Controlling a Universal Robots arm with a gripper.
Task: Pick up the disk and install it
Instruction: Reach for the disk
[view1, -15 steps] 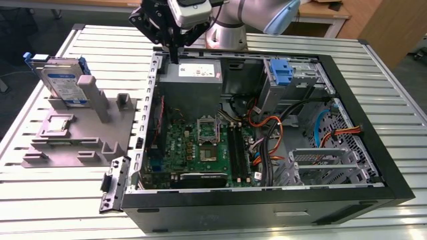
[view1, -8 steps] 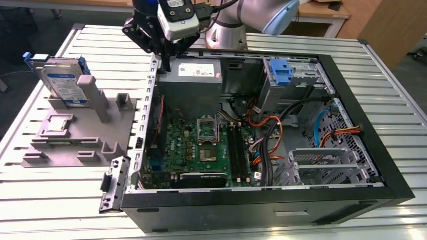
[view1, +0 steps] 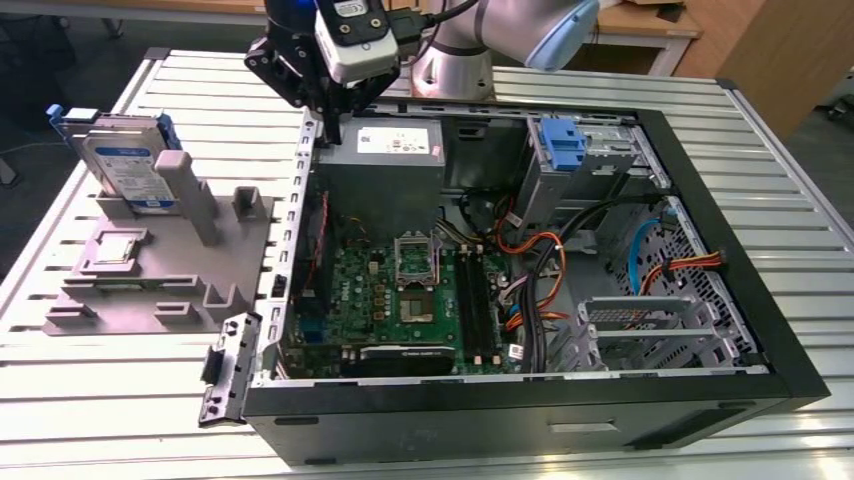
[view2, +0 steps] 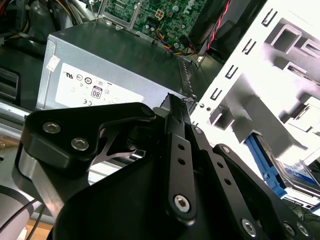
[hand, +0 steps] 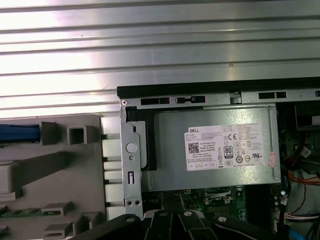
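Clenched empty, the hand (view2: 172, 102) is held over the case wall (view1: 306, 190), well apart from the disk (view1: 127, 165); that wall could be struck on descent.

Ribbed silver metal tabletop (view1: 120, 410), glare on the slats. Beyond it: wooden cabinet (view1: 781, 45), light wood desk (view1: 654, 22). Grey floor (view1: 821, 165) at the exterior view's right.

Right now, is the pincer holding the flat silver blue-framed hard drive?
No: the silver hard drive stands apart in a grey plastic holder.
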